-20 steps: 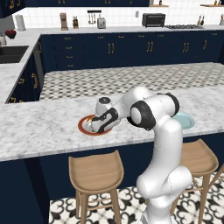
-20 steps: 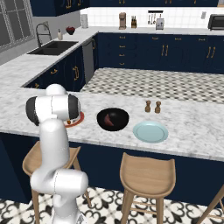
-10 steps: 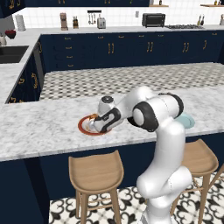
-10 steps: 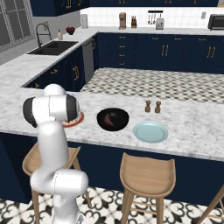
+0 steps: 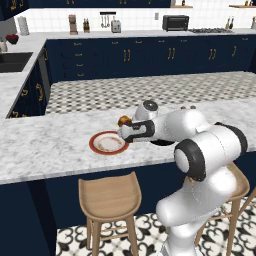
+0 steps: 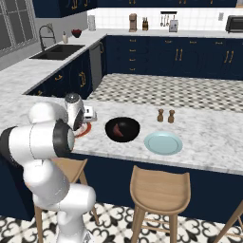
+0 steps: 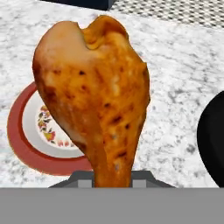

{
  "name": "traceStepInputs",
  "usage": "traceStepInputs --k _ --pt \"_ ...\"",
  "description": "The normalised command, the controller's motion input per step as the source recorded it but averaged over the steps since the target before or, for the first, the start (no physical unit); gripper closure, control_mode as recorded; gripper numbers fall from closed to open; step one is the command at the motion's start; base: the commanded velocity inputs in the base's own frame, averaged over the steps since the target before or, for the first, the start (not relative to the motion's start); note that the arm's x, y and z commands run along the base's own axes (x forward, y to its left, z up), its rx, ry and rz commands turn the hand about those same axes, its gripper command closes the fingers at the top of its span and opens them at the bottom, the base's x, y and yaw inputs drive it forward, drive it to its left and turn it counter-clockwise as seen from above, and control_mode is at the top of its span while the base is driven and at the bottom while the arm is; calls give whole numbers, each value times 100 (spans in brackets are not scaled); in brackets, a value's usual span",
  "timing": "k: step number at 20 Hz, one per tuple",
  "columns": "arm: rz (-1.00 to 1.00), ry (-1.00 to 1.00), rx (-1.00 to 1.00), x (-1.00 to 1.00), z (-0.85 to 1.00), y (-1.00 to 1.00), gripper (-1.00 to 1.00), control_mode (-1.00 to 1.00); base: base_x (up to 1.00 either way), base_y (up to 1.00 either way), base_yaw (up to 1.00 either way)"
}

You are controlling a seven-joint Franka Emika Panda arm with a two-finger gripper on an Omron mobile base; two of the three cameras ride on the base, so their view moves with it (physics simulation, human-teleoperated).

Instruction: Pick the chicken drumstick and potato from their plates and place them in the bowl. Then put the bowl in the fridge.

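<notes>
While clamped in the pincer [image 5: 123, 131], the golden-orange roasted chicken drumstick [image 7: 96, 94] hung above the marble tabletop [image 5: 45, 145] between the red-rimmed white plate [image 5: 108, 143] and the glossy black bowl [image 6: 122, 129].

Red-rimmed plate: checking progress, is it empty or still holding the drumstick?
Empty. The red-rimmed plate lies bare; the tool holds the drumstick above the counter.

You find no readable text, label, brand or number anywhere here. The red-rimmed plate [image 7: 30, 131] carries only a painted floral pattern, not lettering.
</notes>
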Motion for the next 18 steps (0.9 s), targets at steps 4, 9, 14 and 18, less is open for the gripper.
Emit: traceStepInputs --k 4,9,14,18 --pt "-8 -1 3 -38 76 -100 100 -100 0 0 0" --pt "-21 8 0 7 37 -100 100 -100 0 0 0" --pt "-25 19 -3 52 9 -93 100 -100 0 0 0" --pt "-9 7 0 53 -1 -51 100 -100 0 0 0"
